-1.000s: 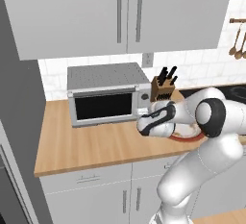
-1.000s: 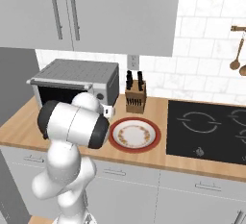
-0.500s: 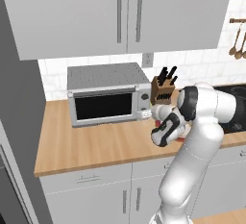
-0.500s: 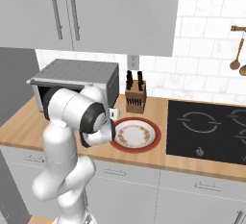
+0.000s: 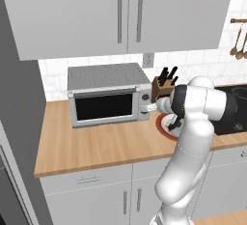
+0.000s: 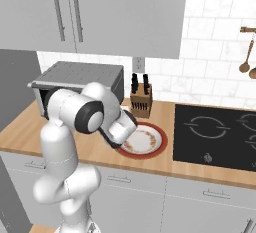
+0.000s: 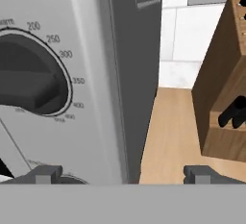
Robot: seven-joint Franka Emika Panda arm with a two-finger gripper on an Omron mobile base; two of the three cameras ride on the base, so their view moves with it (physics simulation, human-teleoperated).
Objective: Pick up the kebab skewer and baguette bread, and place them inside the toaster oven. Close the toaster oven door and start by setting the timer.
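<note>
**Gripper lines up on the oven's control panel, door shut**

Nearest the front edge of the counter (image 5: 96,147) sits a red-rimmed plate (image 6: 150,144), bare of food. From that, the skewer and baguette are probably already in the oven; neither can be seen, and the dark glass hides the rack.

Above and just beyond the plate's far-left side, the gripper (image 7: 122,174) points at the right end of the oven (image 5: 108,96). Its fingers are spread wide, with nothing between them. In the hand view one fingertip (image 7: 45,174) lies low in front of the panel and the other hangs over bare counter beside the oven's side wall, so the hand looks offset to the right of its target. The spread makes sense if the next job is to straddle a round knob before turning it.

The upper knob (image 7: 31,86), ringed with temperature marks, sits up and to the left of the gripper. By the task, the timer is wanted; which knob that is cannot be read from here, though the rim of a second dial shows at the bottom edge.

The door (image 5: 106,107) stands upright and closed, so that step looks done.

Furthest back, near the wall, a knife block (image 6: 141,102) stands just beside the oven's right side, close enough to crowd a wide swing of the hand.
</note>
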